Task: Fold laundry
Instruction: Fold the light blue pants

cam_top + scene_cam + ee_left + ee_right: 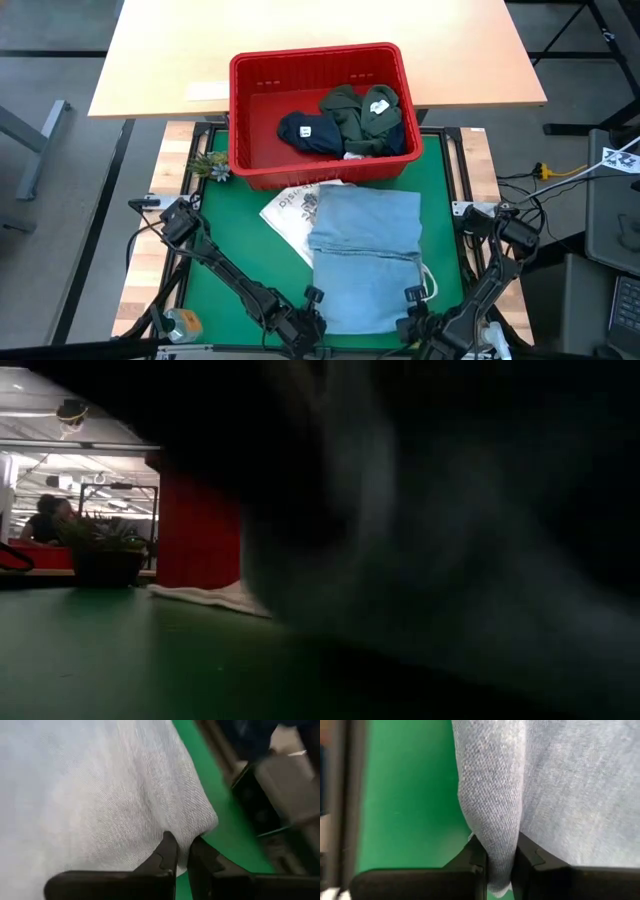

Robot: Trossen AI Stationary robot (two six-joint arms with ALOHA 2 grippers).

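now the light blue denim garment [365,255], a soft twill rectangle, lies flat on the green mat [225,235] before the red slotted basket [318,110]. left gripper [181,851] and right gripper [500,851] each pinch a near corner fold.

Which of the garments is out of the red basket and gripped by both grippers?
The light blue denim garment, spread on the green mat; the left gripper and right gripper pinch its near corners. The navy and olive ones lie in the basket.
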